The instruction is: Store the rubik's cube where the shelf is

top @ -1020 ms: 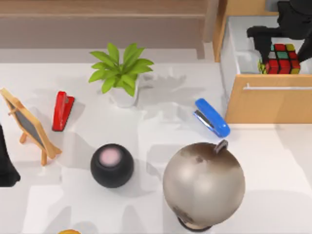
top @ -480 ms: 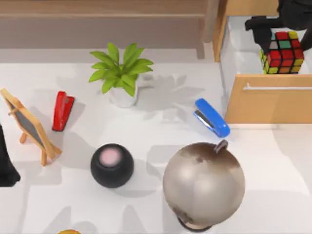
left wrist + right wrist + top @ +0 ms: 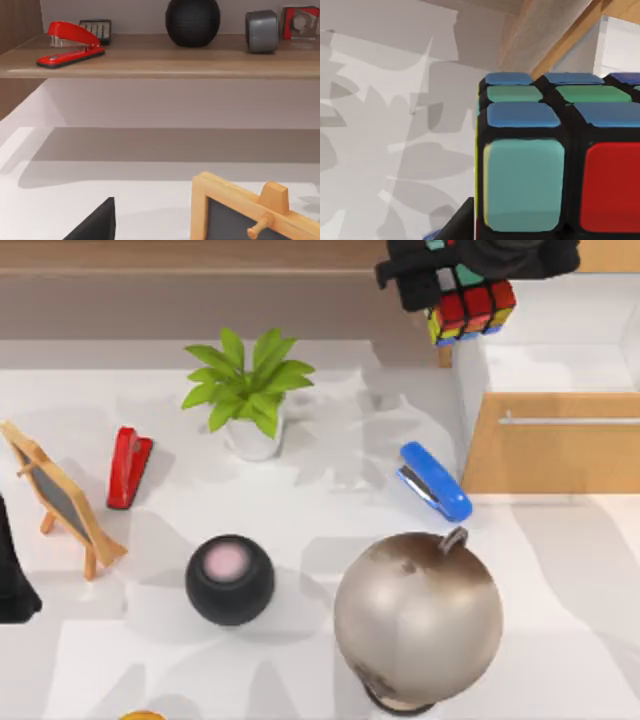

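Note:
My right gripper (image 3: 462, 278) is shut on the rubik's cube (image 3: 470, 306) and holds it in the air at the back of the table. The cube hangs over the right end of the long, low wooden shelf (image 3: 200, 285), just left of the open drawer. In the right wrist view the cube (image 3: 560, 165) is close up, with the shelf's upright post (image 3: 545, 35) behind it. The left wrist view looks at the shelf board (image 3: 160, 62) from the front. My left arm (image 3: 14, 580) stays parked at the table's left edge.
A light-wood drawer cabinet (image 3: 550, 450) stands open at the back right. On the table are a potted plant (image 3: 250, 390), a red stapler (image 3: 128, 465), a blue stapler (image 3: 435, 480), a black speaker (image 3: 229, 578), a globe (image 3: 418, 615) and a small easel board (image 3: 60, 495).
My right gripper has lifted the rubik's cube out of the open drawer and carried it left to the shelf's right end. The left arm has not moved.

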{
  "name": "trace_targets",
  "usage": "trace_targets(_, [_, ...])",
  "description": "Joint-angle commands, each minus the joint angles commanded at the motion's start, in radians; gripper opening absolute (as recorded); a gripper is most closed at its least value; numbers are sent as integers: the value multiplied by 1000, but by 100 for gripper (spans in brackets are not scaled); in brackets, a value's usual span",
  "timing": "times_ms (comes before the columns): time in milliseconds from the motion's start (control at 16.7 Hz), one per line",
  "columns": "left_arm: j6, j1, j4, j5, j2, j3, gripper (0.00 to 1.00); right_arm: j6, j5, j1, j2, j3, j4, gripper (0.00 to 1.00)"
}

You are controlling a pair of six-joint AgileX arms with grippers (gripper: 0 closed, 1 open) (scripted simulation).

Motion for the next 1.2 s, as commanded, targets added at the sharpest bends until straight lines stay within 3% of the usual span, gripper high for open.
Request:
trace_targets(480, [0,0,0,0,0,0,100,-75,225,225,-10,-298,774,0])
trace_targets(900, [0,0,0,0,0,0,100,-184,422,286,128,-478,1525,0])
trace_targets(1200, [0,0,0,0,0,0,100,-250,518,300,217,-559,1885,0])
